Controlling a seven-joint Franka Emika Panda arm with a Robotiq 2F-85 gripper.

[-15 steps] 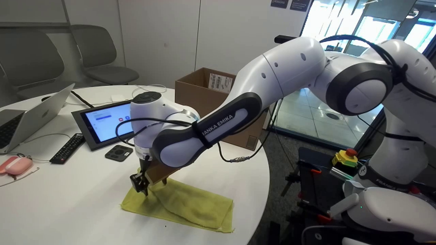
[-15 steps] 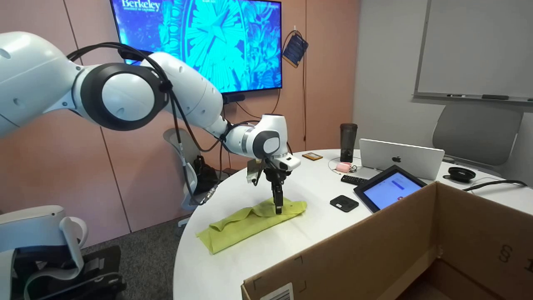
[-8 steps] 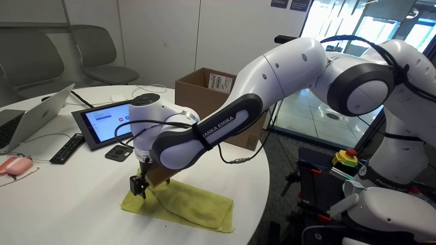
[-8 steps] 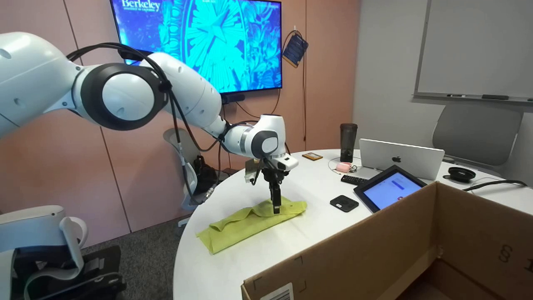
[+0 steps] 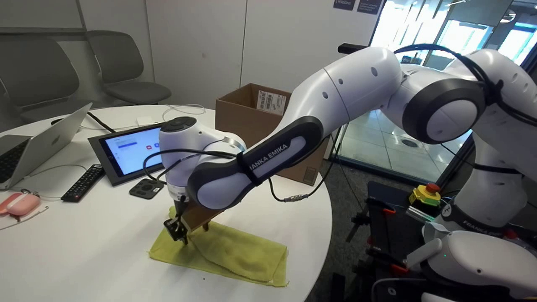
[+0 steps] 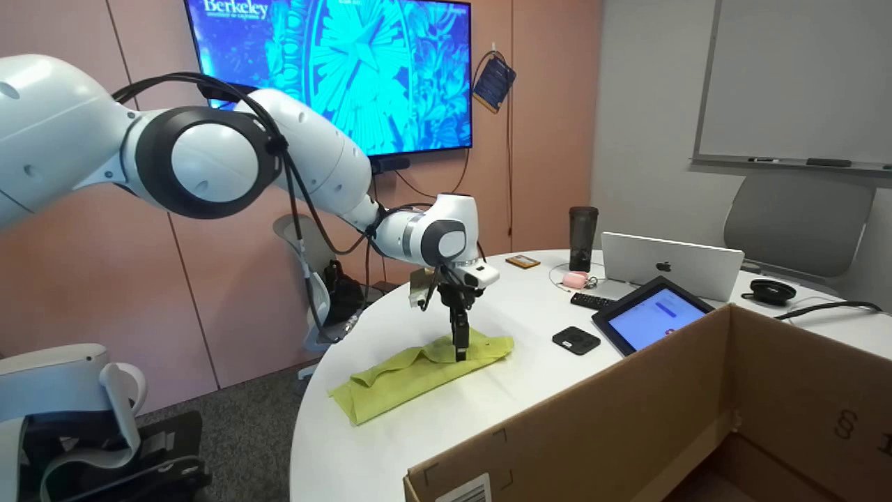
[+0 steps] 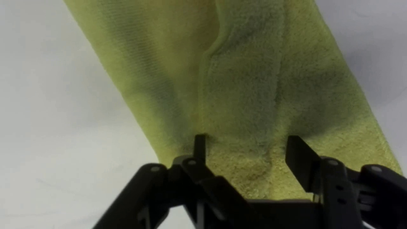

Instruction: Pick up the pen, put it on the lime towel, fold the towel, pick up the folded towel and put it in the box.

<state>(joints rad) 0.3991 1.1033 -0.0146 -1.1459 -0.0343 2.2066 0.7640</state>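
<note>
A soft yellow-green cloth towel (image 5: pixel 243 251), folded into a strip with one layer rucked over another, is spread beneath the black two-fingered gripper (image 7: pixel 246 149). In the wrist view the gripper's fingers (image 7: pixel 299 162) are held apart, with part of the towel seen between them; whether it is touched cannot be told. The towel is carried by a round white table (image 5: pixel 105 247). Well apart from the gripper, a brown cardboard box (image 6: pixel 599 425), open at the top, is shown in both exterior views. Nearer the gripper, a flat black square device (image 6: pixel 576 340) is placed; farther off are set a black-framed tablet (image 5: pixel 132 149), a slim black remote (image 5: pixel 84 183) and a silver laptop (image 6: pixel 672 265).
</note>
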